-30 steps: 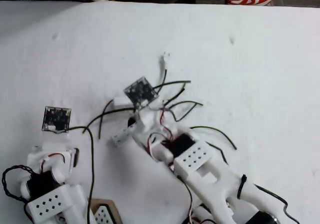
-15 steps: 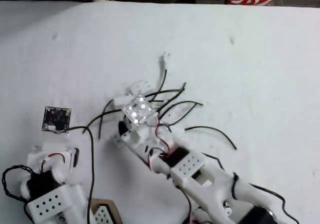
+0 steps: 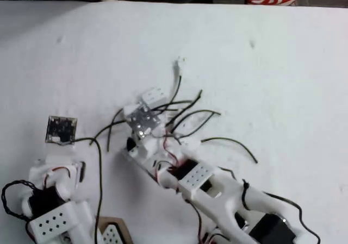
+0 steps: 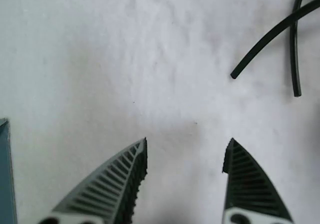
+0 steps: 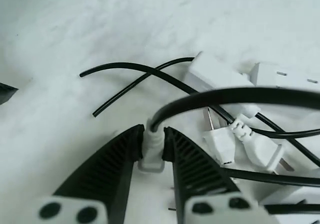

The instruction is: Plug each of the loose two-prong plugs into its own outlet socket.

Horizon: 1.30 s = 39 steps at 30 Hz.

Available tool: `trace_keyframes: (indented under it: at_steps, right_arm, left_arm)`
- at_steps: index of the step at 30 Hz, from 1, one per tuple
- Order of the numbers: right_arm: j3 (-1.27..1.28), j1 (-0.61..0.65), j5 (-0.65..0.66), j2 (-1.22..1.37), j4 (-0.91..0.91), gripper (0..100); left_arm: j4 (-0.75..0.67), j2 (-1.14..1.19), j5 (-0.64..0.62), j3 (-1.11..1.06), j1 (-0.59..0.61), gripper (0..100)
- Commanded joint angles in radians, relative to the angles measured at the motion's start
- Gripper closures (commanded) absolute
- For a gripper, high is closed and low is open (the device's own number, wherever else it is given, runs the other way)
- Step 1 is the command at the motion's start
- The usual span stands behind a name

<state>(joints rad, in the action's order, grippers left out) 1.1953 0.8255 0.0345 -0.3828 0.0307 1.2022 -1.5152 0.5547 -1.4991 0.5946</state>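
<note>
My right gripper (image 5: 153, 130) is shut on a small white two-prong plug (image 5: 151, 149) whose black cord (image 5: 225, 95) arches over the fingers. Just beyond lie two white outlet blocks (image 5: 216, 77) (image 5: 287, 77), with two more white plugs (image 5: 220, 145) (image 5: 252, 143) beside them. In the high view the right arm (image 3: 201, 179) reaches from the lower right to the cord tangle at the table's centre, where the outlet blocks (image 3: 154, 96) (image 3: 133, 111) sit. My left gripper (image 4: 185, 154) hangs open over bare white table, holding nothing, with the left arm (image 3: 51, 192) at the lower left.
Several loose black cords (image 3: 190, 113) spread right of the outlets, one (image 3: 231, 143) lying apart. A small white plug (image 3: 178, 64) lies farther back. Two black cord ends (image 4: 280, 39) lie ahead of the left gripper. A wooden piece (image 3: 111, 230) sits at the near edge.
The right arm has drawn back toward the near edge and a little to the left, uncovering the farther outlet block. The left arm has stayed put.
</note>
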Motion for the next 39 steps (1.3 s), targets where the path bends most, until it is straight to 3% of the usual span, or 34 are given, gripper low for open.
trace_keyframes:
  at_steps: [1, 12, 25, 31, 39]
  right_arm:
    - [-0.035, 0.007, -0.009, 0.031, -0.056, 98.2]
    - [-0.028, -0.013, -0.002, 0.058, -0.067, 98.2]
    - [-0.035, -0.016, 0.0, 0.058, 0.087, 98.2]
    - [-0.035, 0.047, 0.002, 0.058, 0.176, 98.2]
    - [-0.104, 0.05, 0.158, 0.061, 0.367, 98.2]
  left_arm:
    - [-0.02, -0.008, -0.005, 0.005, -0.007, 75]
    - [-0.02, -0.008, -0.005, 0.005, -0.007, 75]
    - [-0.02, -0.008, -0.003, 0.005, -0.007, 75]
    - [-0.02, -0.008, -0.003, 0.003, -0.007, 75]
    - [-0.02, -0.008, -0.003, 0.003, -0.007, 75]
